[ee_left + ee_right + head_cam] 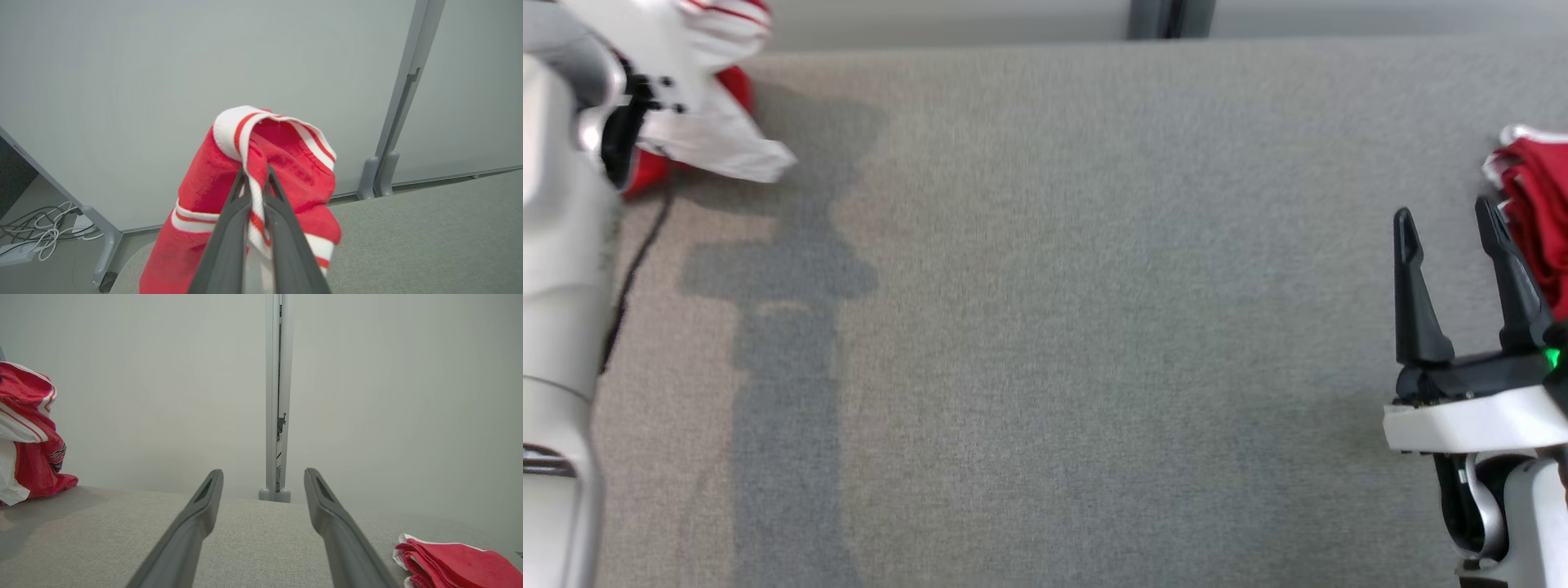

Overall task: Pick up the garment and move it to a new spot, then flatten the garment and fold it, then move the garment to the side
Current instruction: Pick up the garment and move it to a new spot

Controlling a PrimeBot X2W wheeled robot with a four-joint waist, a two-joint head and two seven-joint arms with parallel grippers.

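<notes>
The garment (715, 131) is red with white striped trim and a white part. It hangs bunched at the far left of the grey table (1045, 327), its lower end on or just above the surface. In the left wrist view my left gripper (255, 171) is shut on the garment (212, 175), pinching a striped hem between its fingers. The lifted garment (28, 457) is at the left edge of the right wrist view. My right gripper (1445, 212) stands open near the table's right side, nothing between its fingers (204, 510).
A folded red cloth with white edging (1535, 196) lies just right of my right gripper and shows again as the red cloth (449, 559). A pale partition with a grey post (276, 396) backs the table. Cables (41, 228) lie on the floor beyond the left end.
</notes>
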